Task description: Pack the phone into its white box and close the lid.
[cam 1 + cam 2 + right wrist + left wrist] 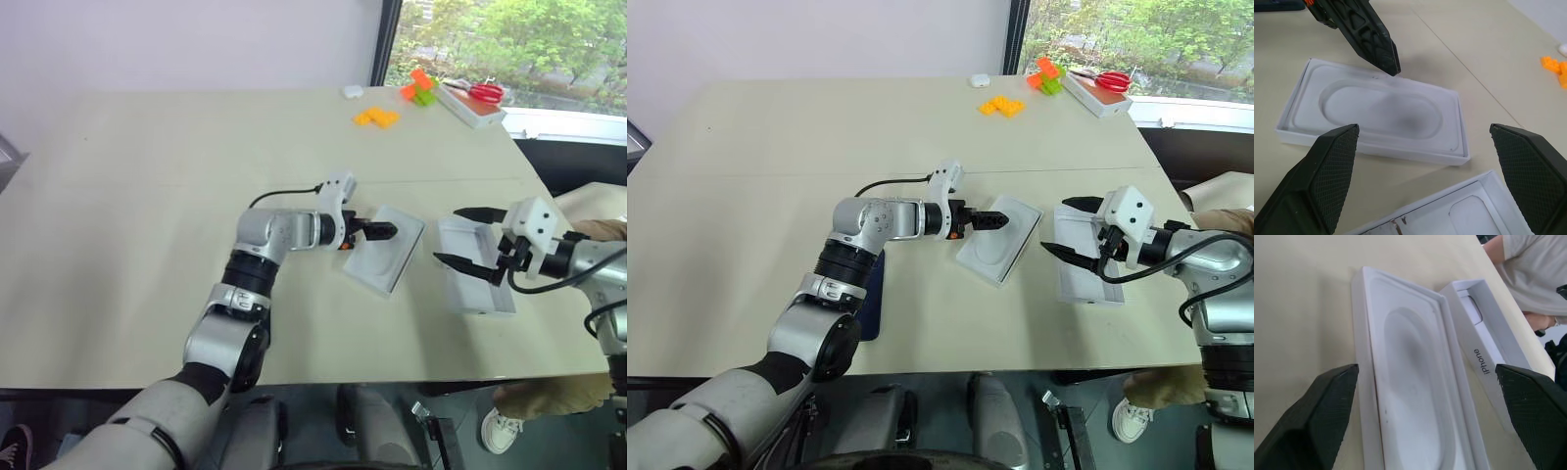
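The phone (872,294) is not in the white box (384,249) yet. The lid (473,266) lies open beside it. Both grippers (385,231) (468,238) are open and empty.

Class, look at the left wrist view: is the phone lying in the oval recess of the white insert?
No. The oval recess of the white insert is bare white, with nothing lying in it.

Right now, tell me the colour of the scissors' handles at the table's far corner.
Red, best seen in the right eye view: scissors.
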Robot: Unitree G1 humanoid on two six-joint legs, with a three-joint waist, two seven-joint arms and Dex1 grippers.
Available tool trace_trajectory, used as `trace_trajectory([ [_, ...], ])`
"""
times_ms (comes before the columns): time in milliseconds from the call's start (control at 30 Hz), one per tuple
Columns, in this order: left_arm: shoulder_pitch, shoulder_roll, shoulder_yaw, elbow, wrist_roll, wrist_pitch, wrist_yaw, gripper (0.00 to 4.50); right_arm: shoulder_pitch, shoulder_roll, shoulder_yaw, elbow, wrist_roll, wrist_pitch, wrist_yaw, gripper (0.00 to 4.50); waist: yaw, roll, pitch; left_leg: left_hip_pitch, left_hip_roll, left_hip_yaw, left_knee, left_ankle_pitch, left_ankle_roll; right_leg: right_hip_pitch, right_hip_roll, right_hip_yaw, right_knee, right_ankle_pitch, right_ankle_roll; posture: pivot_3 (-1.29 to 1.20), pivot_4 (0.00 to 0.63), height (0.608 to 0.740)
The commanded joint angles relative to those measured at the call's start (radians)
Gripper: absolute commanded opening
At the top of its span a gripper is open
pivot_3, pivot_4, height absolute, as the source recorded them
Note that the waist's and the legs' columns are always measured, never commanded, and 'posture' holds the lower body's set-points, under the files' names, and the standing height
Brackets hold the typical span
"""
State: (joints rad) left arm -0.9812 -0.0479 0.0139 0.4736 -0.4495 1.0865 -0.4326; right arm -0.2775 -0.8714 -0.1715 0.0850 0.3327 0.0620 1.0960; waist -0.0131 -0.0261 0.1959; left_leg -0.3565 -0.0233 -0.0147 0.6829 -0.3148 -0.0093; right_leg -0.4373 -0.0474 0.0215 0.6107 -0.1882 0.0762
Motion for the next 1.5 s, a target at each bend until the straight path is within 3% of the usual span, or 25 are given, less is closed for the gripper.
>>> trace_trajectory([
  [33, -0.009, 0.013, -0.009, -0.082, -0.02, 0.028, -0.022, 4.46, -0.019, 0.006, -0.015, -0.001, 0.003, -0.023, -0.004, 4.5, -0.001, 0.0, 0.0, 0.0, 0.0, 0.0, 0.0, 0.0, 0.0, 0.0, 0.0, 0.0, 0.0, 0.0, 0.0, 0.0, 0.15, 0.74],
  [200, -0.002, 0.061, -0.043, -0.155, -0.007, 0.017, -0.071, 4.46, -0.039, 0.032, -0.016, 0.003, 0.006, -0.028, -0.027, 4.5, -0.002, 0.0, 0.0, 0.0, 0.0, 0.0, 0.0, 0.0, 0.0, 0.0, 0.0, 0.0, 0.0, 0.0, -0.001, 0.0, 0.15, 0.74],
  [400, 0.067, 0.201, -0.114, -0.255, 0.064, -0.181, -0.171, 4.46, -0.048, 0.091, 0.004, -0.04, 0.002, 0.004, -0.085, 4.5, -0.004, 0.0, 0.0, 0.001, 0.001, 0.0, 0.0, 0.0, 0.0, 0.0, 0.001, 0.0, 0.001, 0.001, -0.002, 0.0, 0.15, 0.74],
  [500, 0.119, 0.271, -0.102, -0.277, 0.096, -0.34, -0.215, 4.46, -0.059, 0.127, 0.015, -0.059, -0.006, 0.021, -0.13, 4.5, -0.002, 0.001, 0.0, 0.001, 0.002, 0.0, 0.0, 0.0, 0.0, 0.0, 0.001, 0.0, 0.001, 0.001, -0.002, 0.0, 0.15, 0.74],
  [667, 0.188, 0.341, 0.022, -0.278, 0.037, -0.469, -0.286, 4.46, -0.075, 0.154, 0.059, -0.091, -0.026, 0.07, -0.169, 4.5, 0.001, 0.001, 0.0, -0.001, 0.001, 0.0, 0.0, 0.0, 0.0, -0.001, -0.001, 0.0, 0.001, 0.002, -0.003, 0.0, 0.15, 0.74],
  [767, 0.254, 0.387, 0.037, -0.313, 0.027, -0.583, -0.381, 4.5, -0.087, 0.172, 0.085, -0.102, -0.041, 0.085, -0.196, 3.65, 0.002, 0.001, 0.0, -0.001, 0.001, 0.0, 0.0, 0.0, 0.0, -0.001, -0.001, 0.0, 0.0, 0.001, -0.003, 0.0, 0.15, 0.74],
  [1000, 0.34, 0.438, 0.043, -0.346, 0.014, -0.681, -0.479, 4.5, -0.137, 0.195, 0.219, -0.072, -0.213, 0.113, -0.283, 0.11, 0.001, 0.001, 0.0, -0.001, 0.001, 0.001, 0.0, 0.0, 0.001, -0.001, -0.002, 0.0, 0.0, 0.001, -0.003, 0.0, 0.15, 0.74],
  [1233, 0.366, 0.437, 0.05, -0.406, -0.037, -0.686, -0.507, 4.5, -0.175, 0.206, 0.353, -0.065, -0.392, 0.176, -0.344, 0.04, -0.001, 0.001, 0.0, -0.002, 0.001, 0.0, 0.0, 0.0, 0.001, -0.002, -0.001, 0.0, 0.0, 0.001, -0.003, 0.0, 0.15, 0.74],
  [1500, 0.399, 0.464, 0.063, -0.44, -0.076, -0.663, -0.531, 4.5, -0.201, 0.148, 0.418, -0.069, -0.496, 0.176, -0.291, 0.04, 0.0, 0.001, 0.0, -0.001, 0.001, 0.0, 0.0, -0.001, 0.001, -0.002, -0.001, 0.0, 0.0, 0.001, -0.003, 0.0, 0.15, 0.74],
])
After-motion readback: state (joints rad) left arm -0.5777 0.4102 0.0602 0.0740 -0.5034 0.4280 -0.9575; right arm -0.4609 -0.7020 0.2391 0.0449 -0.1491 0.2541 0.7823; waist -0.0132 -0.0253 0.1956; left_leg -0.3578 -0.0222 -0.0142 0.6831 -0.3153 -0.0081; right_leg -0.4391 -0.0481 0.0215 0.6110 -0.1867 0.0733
